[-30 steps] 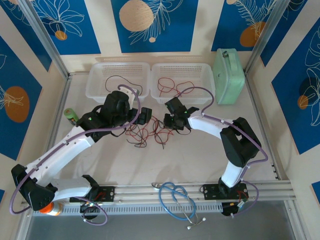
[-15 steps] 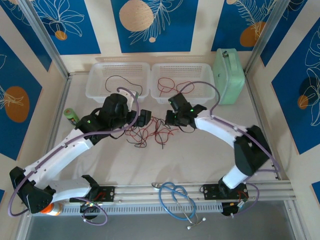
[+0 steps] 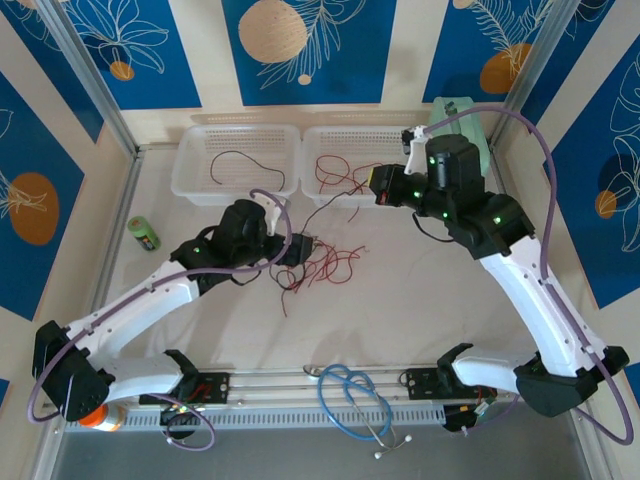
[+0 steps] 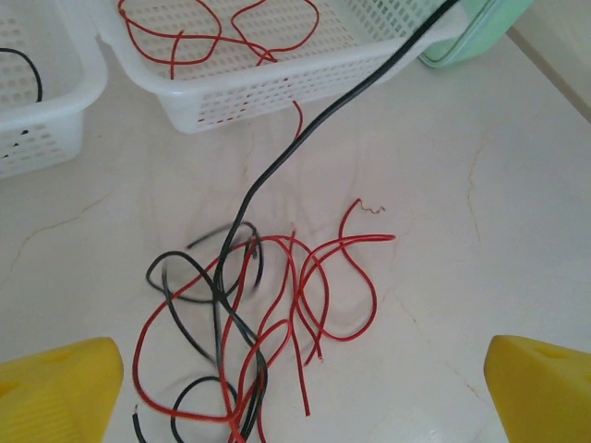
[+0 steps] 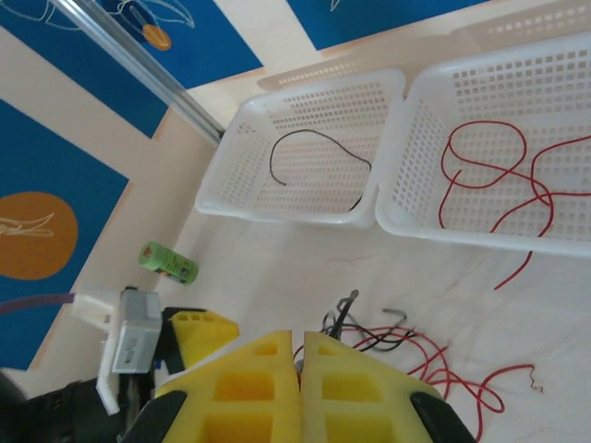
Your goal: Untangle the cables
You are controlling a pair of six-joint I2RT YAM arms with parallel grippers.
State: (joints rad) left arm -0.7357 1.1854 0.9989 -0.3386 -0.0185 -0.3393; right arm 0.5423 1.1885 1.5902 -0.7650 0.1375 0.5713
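Operator: Status of tools?

Technician: On the left gripper (image 3: 298,250) the fingers are spread wide above the cables (image 4: 259,314). On the right gripper (image 5: 302,365) the fingers are pressed together on one black cable (image 4: 305,129) (the strand rises taut from the heap, crossing the front of the right basket (image 4: 259,92)).

Operator: Location of cables?

Technician: Red and black heap lies on the table (image 4: 462,231), in front of the baskets. Loose red strands lie inside the right basket.

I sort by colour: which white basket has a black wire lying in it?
The left basket: one black wire lies in it; the right basket holds red wires.
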